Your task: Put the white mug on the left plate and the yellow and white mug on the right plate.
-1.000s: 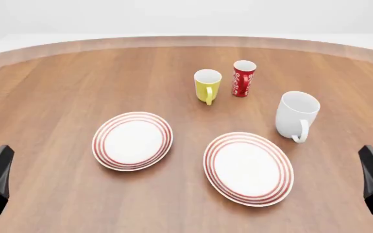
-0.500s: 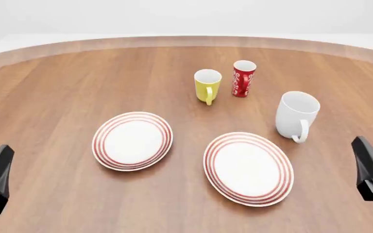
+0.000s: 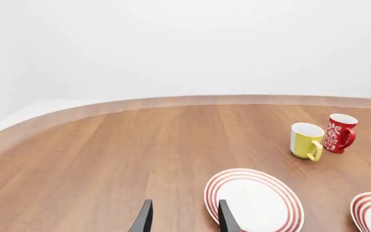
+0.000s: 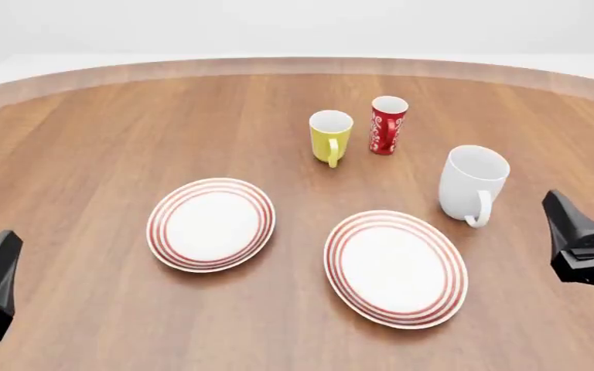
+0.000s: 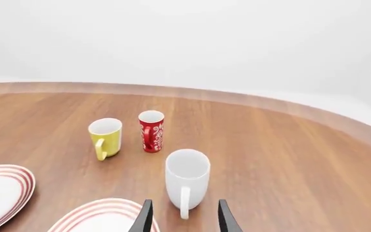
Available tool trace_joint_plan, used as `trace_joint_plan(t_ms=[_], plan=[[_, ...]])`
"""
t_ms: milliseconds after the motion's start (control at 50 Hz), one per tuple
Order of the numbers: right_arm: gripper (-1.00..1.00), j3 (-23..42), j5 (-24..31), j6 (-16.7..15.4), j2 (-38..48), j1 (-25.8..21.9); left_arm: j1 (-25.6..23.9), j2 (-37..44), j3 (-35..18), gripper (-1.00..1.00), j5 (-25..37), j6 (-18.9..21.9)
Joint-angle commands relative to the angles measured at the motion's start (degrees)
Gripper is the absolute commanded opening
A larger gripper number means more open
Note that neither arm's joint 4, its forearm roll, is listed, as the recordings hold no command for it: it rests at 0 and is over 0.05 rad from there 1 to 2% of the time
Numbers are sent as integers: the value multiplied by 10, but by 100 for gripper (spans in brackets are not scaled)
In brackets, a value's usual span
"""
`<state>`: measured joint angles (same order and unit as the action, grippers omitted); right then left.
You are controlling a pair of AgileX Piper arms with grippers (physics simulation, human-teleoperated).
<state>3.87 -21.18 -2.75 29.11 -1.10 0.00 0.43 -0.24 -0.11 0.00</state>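
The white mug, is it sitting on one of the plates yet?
No, the white mug stands on the bare table just beyond the right plate.

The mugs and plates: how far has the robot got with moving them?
Nothing is done yet. The white mug and the yellow and white mug both stand on the bare wood, and the left plate and right plate hold nothing. In hand: the right hand, open, points at the white mug; the left hand is open by the near edge. Both placements remain.
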Motion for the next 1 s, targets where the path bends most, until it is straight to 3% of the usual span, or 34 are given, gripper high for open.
trace_joint_plan(t_ms=[20, 340, 1000], plan=[[100, 9, -73, -1, 93, -1, 0, 0, 0, 100, 0, 0], [100, 27, -204, -1, 264, 6, 0, 0, 0, 100, 0, 0], [100, 39, -335, 11, 462, 4, 0, 0, 0, 100, 0, 0]])
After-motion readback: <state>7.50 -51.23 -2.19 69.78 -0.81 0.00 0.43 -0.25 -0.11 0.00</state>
